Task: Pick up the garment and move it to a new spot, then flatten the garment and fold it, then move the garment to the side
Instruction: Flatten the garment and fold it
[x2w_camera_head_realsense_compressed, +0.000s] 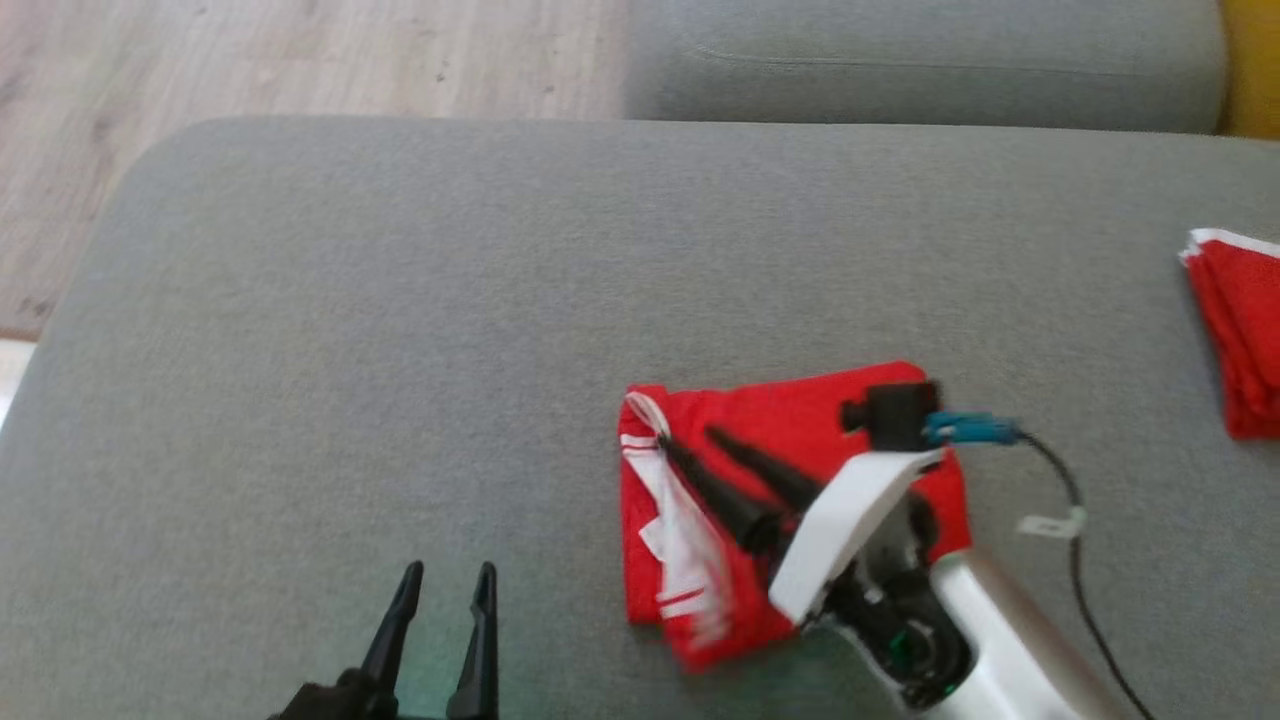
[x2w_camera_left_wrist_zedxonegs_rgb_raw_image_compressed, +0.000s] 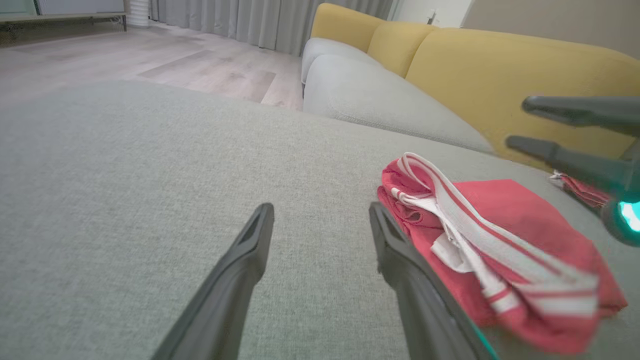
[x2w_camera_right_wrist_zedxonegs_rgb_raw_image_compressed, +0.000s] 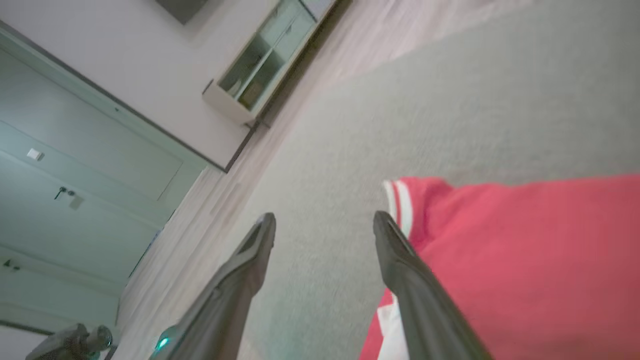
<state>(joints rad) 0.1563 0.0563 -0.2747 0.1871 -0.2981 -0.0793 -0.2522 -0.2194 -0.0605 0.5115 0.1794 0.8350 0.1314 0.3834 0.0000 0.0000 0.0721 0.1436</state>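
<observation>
Garment folded on grey cushion, beneath right gripper.
Right jaws spread apart, empty, well above the cloth; left gripper likewise spread, farther off leftward.

Two red garments, two grippers, two grey cushions.

Right gripper: I see its fingers spread, nothing between them.
Garment: red, white-striped, lying well below the fingers.
Cushion: grey, beneath the garment.
</observation>
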